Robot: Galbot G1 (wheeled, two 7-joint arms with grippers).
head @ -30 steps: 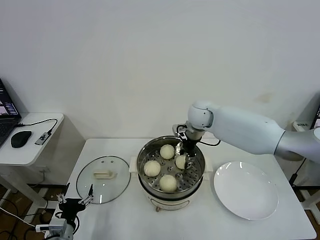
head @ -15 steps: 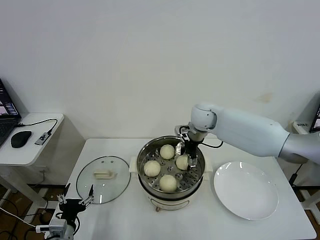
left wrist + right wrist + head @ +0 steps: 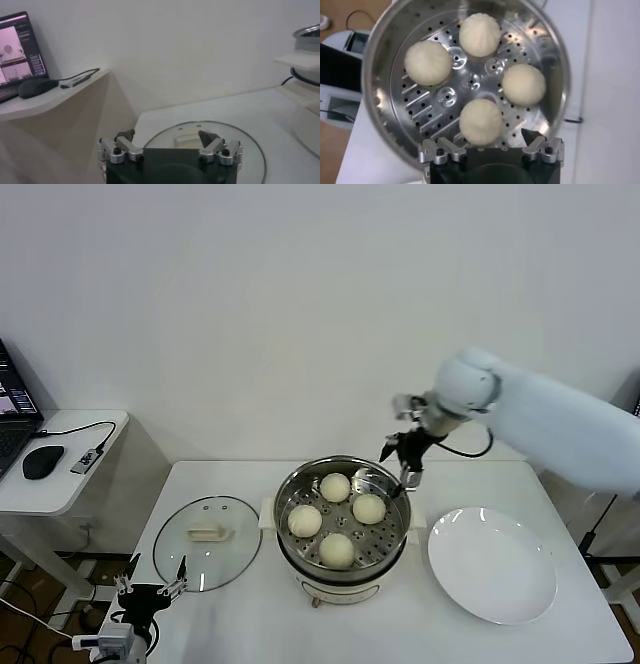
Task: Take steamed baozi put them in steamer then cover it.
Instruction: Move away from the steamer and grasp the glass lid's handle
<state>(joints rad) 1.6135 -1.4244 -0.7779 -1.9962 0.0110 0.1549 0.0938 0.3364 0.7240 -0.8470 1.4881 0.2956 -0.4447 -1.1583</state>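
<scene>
So the loading part looks done to me. All four steamed baozi (image 3: 337, 518) are sitting on the perforated tray inside the steamer (image 3: 342, 569), spread out at roughly 12, 3, 6 and 9 o'clock around the tray's centre, none touching each other. The white plate (image 3: 492, 564) off at the steamer's 3 o'clock has nothing on it, so there's no bun left to fetch as far as I can see.

The right gripper (image 3: 404, 456) hangs above the pot's rim at about 1 o'clock, fingers spread wide and holding nothing. From its own camera you look straight down into the pot with all four buns in plain view.

What's left is the lid. The cover (image 3: 207, 541) lies flat on the bench at the steamer's 9 o'clock, just beside the pot's side handle, with its cream bar handle facing up. It isn't on the pot yet.

The left gripper (image 3: 150, 587) sits low at the bench's left edge, around 8 o'clock from the steamer and right by the near rim of the cover. Its fingers (image 3: 125, 136) are wide apart too, empty, pointed toward the lid's handle. My guess is that arm is best placed for the cover, but nothing has hold of it yet.
</scene>
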